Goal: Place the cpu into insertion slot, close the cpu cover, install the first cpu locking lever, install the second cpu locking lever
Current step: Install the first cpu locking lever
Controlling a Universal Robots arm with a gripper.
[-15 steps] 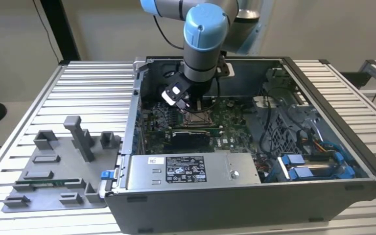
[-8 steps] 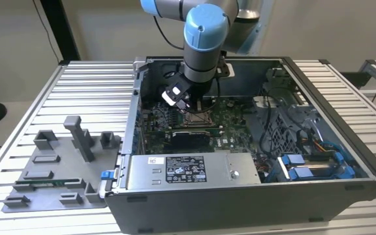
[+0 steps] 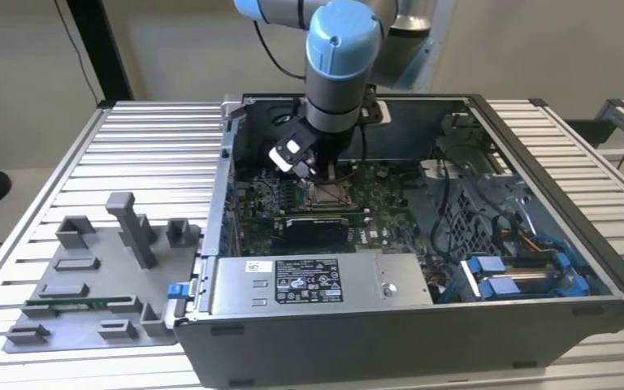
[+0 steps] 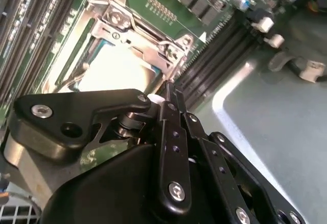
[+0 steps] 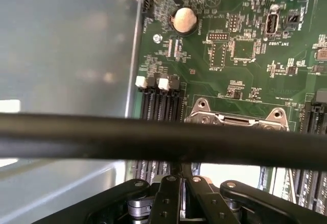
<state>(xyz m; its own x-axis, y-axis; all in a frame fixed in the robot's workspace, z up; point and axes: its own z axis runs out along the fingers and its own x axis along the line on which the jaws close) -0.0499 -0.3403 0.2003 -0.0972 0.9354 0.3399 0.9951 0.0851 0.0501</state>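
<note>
A ribbed metal tabletop (image 3: 127, 138) spans the exterior view. On it, right of centre, sits an open grey computer case (image 3: 421, 333). A blue and grey robot arm (image 3: 340, 57) reaches down into the case from the top centre of the frame.

At the lower part of the exterior view's left, a grey fixture plate (image 3: 95, 317) with upright blocks lies on the tabletop beside the case. Inside the case, a silvery power supply box (image 3: 301, 280) lies along the near wall, with blue drive brackets (image 3: 513, 276) toward the exterior view's right.

A green circuit board (image 3: 388, 199) covers the case floor. The tool (image 3: 306, 166) hangs just above its middle, over the insertion slot (image 3: 331, 193).

In the first wrist view, a thick black cable (image 5: 153, 137) crosses in front of the board, and a round silver battery (image 5: 184, 20) sits on it.

In the second wrist view, long black slots (image 4: 214, 66) run beside the insertion slot (image 4: 113, 2). The cpu (image 4: 120, 66) lies in the slot, its pale top shining. The cpu cover (image 4: 130, 27) borders the chip, and we cannot tell whether it is fully down.

In both wrist views the tool (image 4: 171, 87) (image 5: 183, 169) has its fingers drawn together with hardly any gap, tips beside the slot's rim. We cannot tell whether they pinch anything.
</note>
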